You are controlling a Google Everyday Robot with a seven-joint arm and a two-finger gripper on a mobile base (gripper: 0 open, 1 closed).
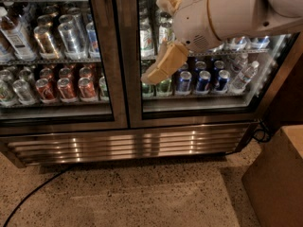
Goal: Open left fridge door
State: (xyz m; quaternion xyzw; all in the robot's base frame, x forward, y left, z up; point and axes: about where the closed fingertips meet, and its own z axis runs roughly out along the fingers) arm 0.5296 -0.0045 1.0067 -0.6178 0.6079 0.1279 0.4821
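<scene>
Squarely ahead stands the fridge (128, 127), filling the upper part of the view, with a speckled floor (142, 197) below it. The left fridge door (102, 79) takes up the left half. It is shut, and its steel frame meets that of the right door (130, 79) at the centre. Behind its glass stand silver cans (71, 32) on the upper shelf and red cans (66, 86) on the lower one.

A white arm (236, 8) comes in from the upper right and crosses in front of the right door, hiding much of that door's upper shelf. A brown box (279, 174) sits on the floor at the lower right, well apart from the left door. Below both doors runs a ribbed steel grille (142, 143). Behind the right glass are blue cans (203, 79), green cans (163, 86) and water bottles (241, 77). A black cable (33, 193) trails over the floor at the lower left.

The arm ends in a rounded white wrist (194, 25), turned toward the centre of the fridge. The claw (155, 40) hangs before the right door's glass, just right of the centre frames and apart from the left door. Its two tan fingers are spread wide, one (168, 4) high and one (163, 63) slanting down to the left, with nothing gripped between them.
</scene>
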